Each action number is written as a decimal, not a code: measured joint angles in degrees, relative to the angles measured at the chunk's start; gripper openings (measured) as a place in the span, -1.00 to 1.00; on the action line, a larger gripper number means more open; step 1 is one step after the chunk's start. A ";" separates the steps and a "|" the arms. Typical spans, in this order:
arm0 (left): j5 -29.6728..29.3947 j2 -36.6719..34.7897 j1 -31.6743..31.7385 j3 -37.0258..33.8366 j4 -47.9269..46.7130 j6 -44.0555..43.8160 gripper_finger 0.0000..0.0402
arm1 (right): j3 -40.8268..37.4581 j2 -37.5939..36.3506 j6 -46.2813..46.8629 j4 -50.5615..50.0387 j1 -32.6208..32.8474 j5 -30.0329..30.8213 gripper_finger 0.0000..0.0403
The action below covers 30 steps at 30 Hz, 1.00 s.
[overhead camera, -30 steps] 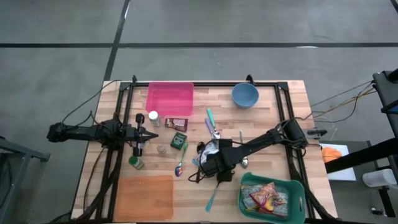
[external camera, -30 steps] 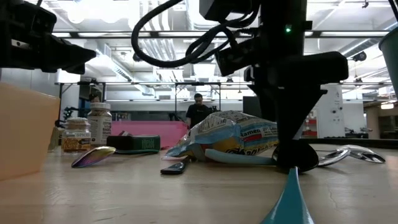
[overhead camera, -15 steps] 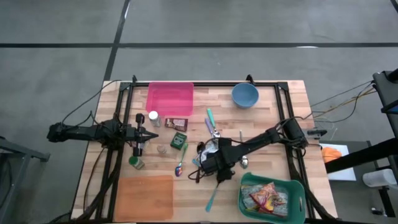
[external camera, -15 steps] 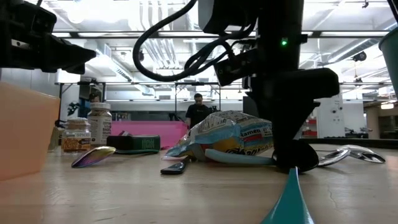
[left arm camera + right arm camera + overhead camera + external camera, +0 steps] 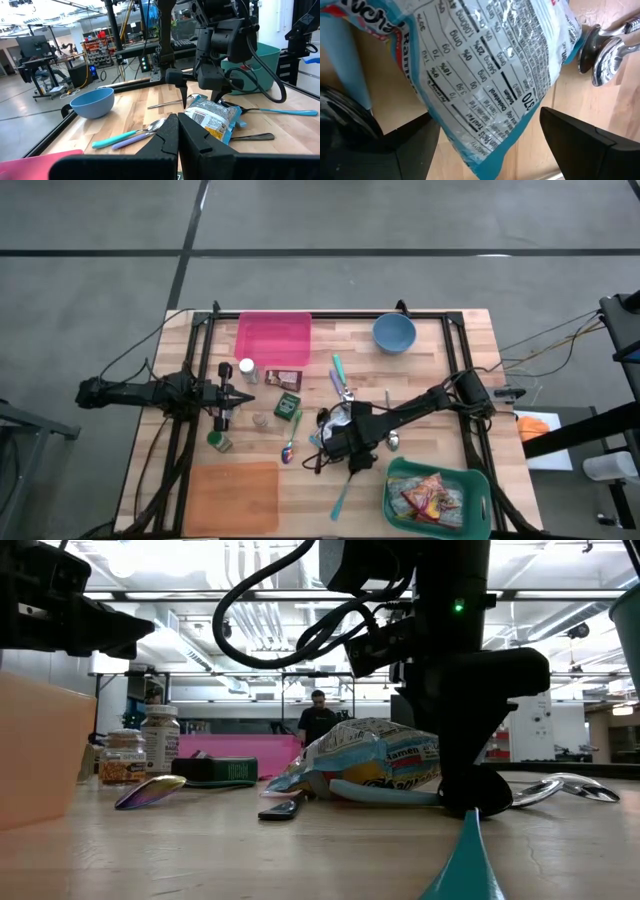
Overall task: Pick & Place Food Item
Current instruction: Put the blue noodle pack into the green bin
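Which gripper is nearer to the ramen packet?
Right. The right gripper is directly over the ramen packet, open, one finger on each side. The left gripper waits shut, far across the table beside the jars.

My 2 arms matte black, jointed; looped black cables on right arm (image 5: 440,650); small green light lit; fingers (image 5: 585,140) dark, wedge-shaped.

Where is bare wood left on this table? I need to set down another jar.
Bare wood lies between the pink tray and blue bowl, and between the orange cutting board and green bin. The middle is crowded with spoons, jars and the ramen packet under the open right gripper.
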 joint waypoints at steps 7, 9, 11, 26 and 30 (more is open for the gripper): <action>0.00 0.00 0.00 0.00 0.00 0.00 -1.00 | 0.00 -0.07 0.00 -0.02 0.00 0.01 0.45; 0.00 0.00 0.02 0.00 -0.01 0.00 -1.00 | 0.00 -0.07 0.00 -0.02 0.00 0.02 0.32; 0.00 0.00 0.01 0.00 0.00 0.00 -1.00 | 0.00 -0.07 0.00 -0.02 0.00 0.03 0.20; 0.00 0.00 0.01 0.00 -0.01 0.00 -1.00 | 0.00 -0.07 0.00 -0.11 0.00 0.03 -0.56; 0.00 0.00 0.00 0.00 0.00 0.00 -1.00 | 0.00 -0.07 0.00 -0.11 0.00 0.05 -0.77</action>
